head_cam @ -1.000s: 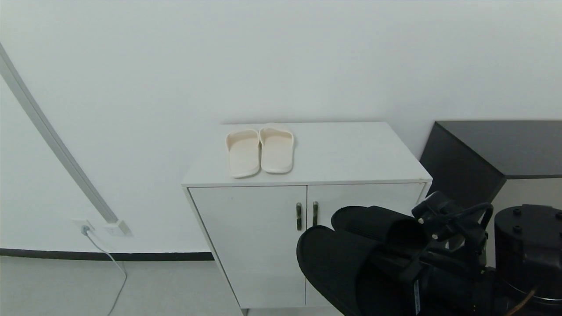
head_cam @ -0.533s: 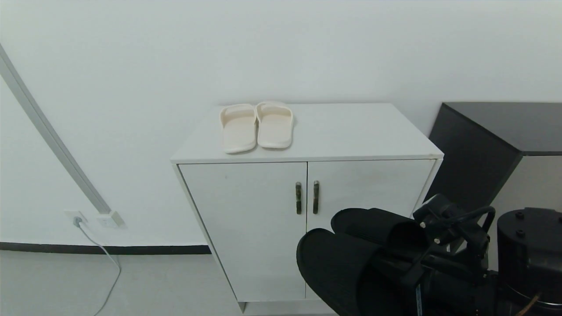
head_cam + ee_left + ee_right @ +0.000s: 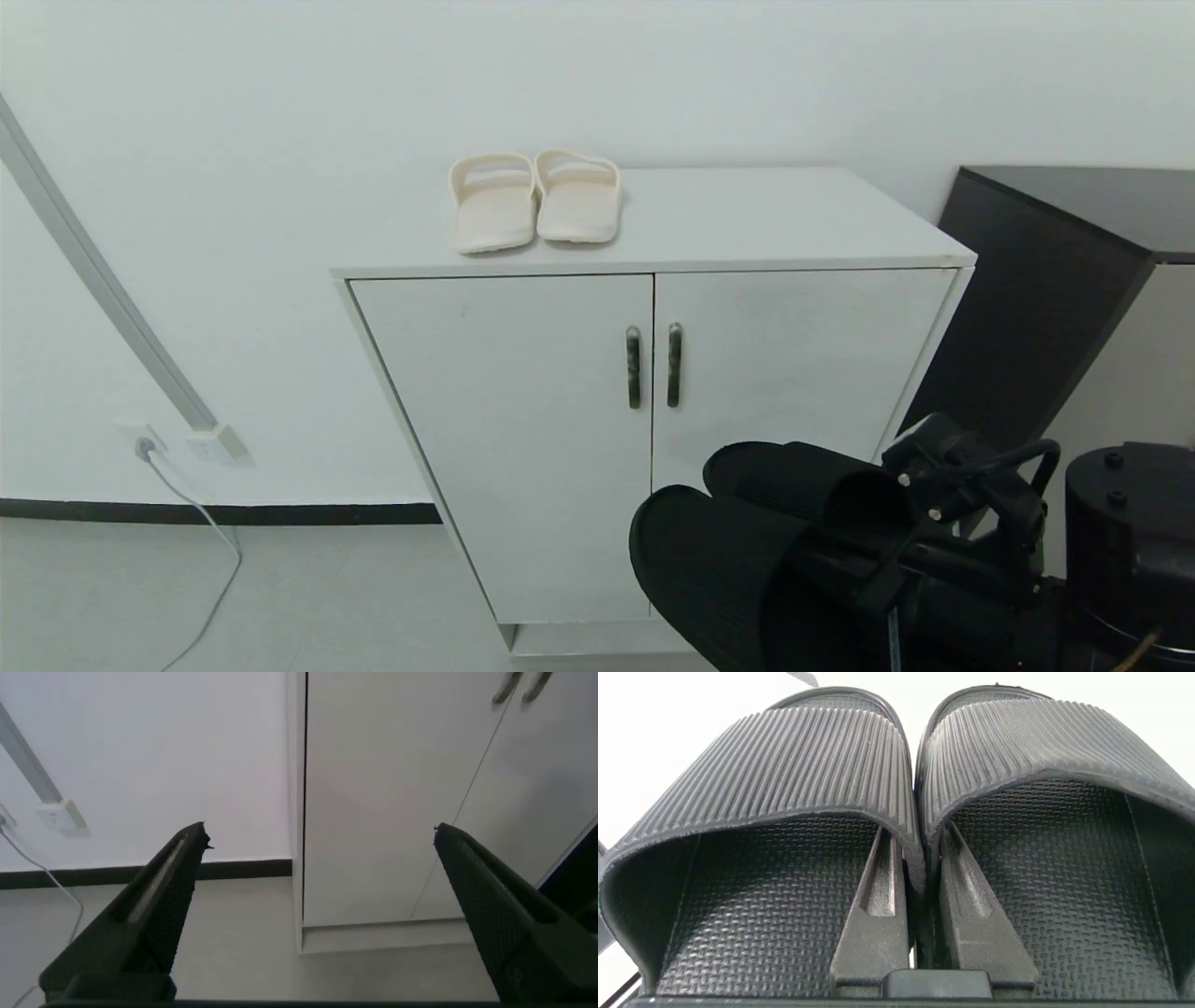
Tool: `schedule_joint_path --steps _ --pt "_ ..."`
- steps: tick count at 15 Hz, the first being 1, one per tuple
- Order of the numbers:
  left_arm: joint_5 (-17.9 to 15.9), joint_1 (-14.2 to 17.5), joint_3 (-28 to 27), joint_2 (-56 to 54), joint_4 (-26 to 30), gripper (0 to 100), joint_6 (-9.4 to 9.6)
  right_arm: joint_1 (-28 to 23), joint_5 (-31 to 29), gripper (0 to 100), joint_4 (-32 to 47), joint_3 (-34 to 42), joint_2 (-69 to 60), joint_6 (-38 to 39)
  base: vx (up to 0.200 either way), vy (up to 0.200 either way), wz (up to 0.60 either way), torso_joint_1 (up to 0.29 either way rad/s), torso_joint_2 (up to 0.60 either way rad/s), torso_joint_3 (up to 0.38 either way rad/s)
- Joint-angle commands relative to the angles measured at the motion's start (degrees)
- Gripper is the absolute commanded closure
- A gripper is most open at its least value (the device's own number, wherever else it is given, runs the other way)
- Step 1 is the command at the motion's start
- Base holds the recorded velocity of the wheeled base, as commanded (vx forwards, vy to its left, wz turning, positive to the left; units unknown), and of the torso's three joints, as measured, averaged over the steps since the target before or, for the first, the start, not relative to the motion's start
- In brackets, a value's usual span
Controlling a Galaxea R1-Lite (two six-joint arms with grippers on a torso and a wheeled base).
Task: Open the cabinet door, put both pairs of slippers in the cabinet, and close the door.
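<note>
A white two-door cabinet [image 3: 523,420] stands against the wall with both doors shut, its two dark handles [image 3: 653,366] side by side at the middle. A cream pair of slippers [image 3: 534,198] lies on its top, toward the left. In front of the right door, low down, my right gripper [image 3: 920,915] is shut on a black pair of slippers [image 3: 747,551], pinching their two inner edges together. My left gripper [image 3: 320,833] is open and empty, facing the cabinet's lower left corner [image 3: 301,933] near the floor.
A black piece of furniture [image 3: 1046,280] stands right of the cabinet. On the wall to the left are a grey slanted conduit [image 3: 93,271] and an outlet with a cable [image 3: 140,446] that trails down to the floor. Bare floor lies before the cabinet's left side.
The head camera has sunk lower, so the cabinet sits higher in the picture and shows more of its front. The black slippers remain held in the right gripper.
</note>
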Motion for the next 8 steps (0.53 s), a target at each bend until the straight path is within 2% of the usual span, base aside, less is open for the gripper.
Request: schedule_joint_path --steps 1,8 --pt "-0.1 0.0 0.0 0.1 0.0 0 -0.02 0.1 0.0 100 0.0 0.1 0.0 0.0 0.0 0.0 0.0 -0.154 0.48 0.315" --pt "-0.3 0.0 0.0 0.1 0.0 0 0.06 0.0 0.0 100 0.0 0.7 0.1 0.0 0.0 0.0 0.0 -0.106 0.46 0.346"
